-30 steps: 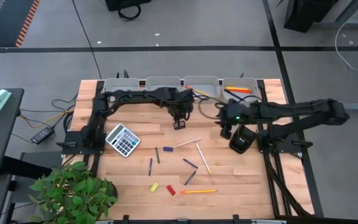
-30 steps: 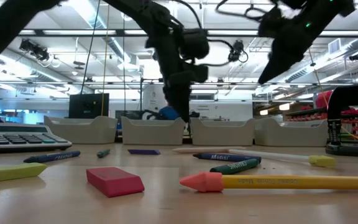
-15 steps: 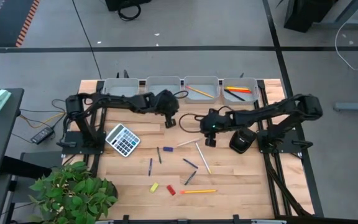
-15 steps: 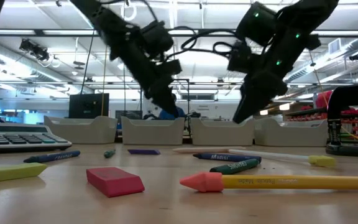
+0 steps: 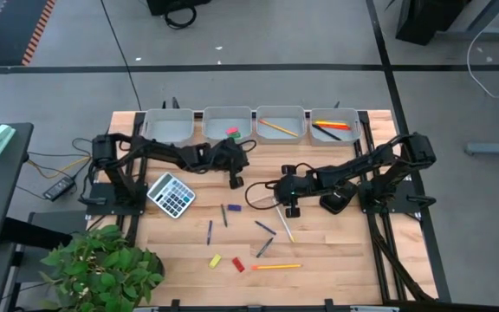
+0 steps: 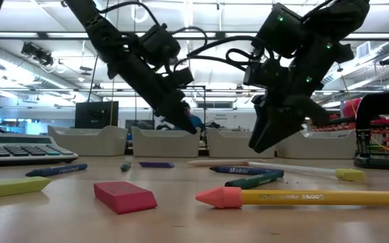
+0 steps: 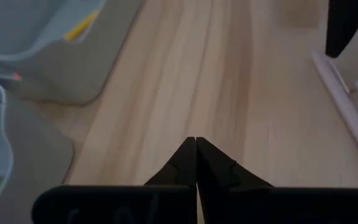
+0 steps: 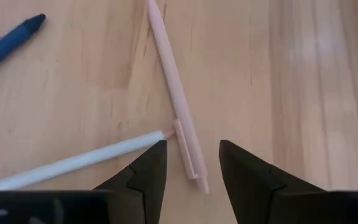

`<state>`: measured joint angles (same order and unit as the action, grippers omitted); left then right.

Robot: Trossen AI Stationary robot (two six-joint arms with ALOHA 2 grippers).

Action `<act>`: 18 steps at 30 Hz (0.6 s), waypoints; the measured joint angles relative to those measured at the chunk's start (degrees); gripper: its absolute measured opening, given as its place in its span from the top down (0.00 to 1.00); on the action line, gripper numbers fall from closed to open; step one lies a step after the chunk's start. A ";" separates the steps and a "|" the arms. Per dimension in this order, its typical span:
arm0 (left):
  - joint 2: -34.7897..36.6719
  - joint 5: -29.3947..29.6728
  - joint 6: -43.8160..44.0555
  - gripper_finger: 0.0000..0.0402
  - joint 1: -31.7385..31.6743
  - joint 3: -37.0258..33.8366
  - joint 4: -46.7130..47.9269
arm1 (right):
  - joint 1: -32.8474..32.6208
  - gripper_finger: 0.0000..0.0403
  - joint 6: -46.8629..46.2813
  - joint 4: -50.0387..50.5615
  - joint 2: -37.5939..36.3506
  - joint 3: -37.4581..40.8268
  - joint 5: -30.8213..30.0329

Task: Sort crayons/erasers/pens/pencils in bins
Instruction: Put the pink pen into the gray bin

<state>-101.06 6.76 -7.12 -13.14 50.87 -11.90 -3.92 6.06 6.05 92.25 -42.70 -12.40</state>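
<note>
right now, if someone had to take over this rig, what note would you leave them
Left gripper: fingers shut, holding nothing, over bare table in front of the bins.
Right gripper: fingers open, low over the pale pink pen where a white pencil meets it mid-table; not gripped yet.
Done: one bin holds erasers, another an orange pencil, the rightmost a few long items.
Left: pens, pencils, crayons and the red eraser lie loose on the table.
</note>
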 joint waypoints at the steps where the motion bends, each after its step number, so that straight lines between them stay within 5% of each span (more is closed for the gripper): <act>1: -0.01 1.10 -0.03 0.97 0.37 0.00 -0.76 | 0.01 0.61 0.18 0.32 0.00 0.00 -0.19; 18: -0.07 3.11 -0.62 0.96 1.76 0.02 -1.97 | 0.83 0.66 2.33 -1.66 4.53 -0.13 0.71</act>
<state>-101.12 9.87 -7.75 -11.38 50.89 -13.87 -3.10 8.39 4.39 96.78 -42.83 -11.69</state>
